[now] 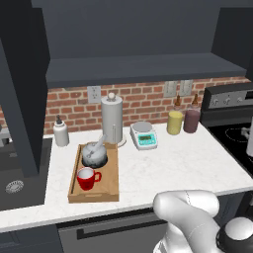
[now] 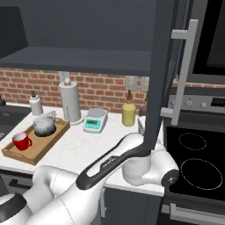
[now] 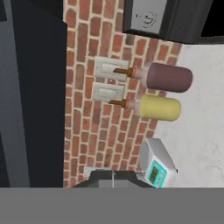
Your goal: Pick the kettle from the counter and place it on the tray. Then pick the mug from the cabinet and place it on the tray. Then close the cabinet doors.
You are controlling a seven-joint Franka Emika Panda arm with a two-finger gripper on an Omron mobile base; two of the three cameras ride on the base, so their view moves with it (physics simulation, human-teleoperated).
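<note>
Both kettle (image 1: pixel 94 153) and red mug (image 1: pixel 87 178) sit in the tray (image 1: pixel 110 190); cabinet doors (image 2: pixel 163 70) remain open. Hand closed, empty; pushing the door edge could slip.

The left base view looks forward and down from behind the arm at the counter (image 1: pixel 178 163), taking in the tray (image 1: pixel 111 190), the brick wall (image 1: pixel 143 99) and the cabinet (image 1: pixel 143 69) shelf above. The right base view faces the same counter from further right, sharing the tray, scale (image 2: pixel 96 119) and yellow canister (image 2: pixel 128 114), with an open cabinet door (image 2: pixel 160 74) close in front. The hand view is rolled sideways and sits near the wall, sharing the scale and canisters (image 3: pixel 168 78) with both base views.
</note>
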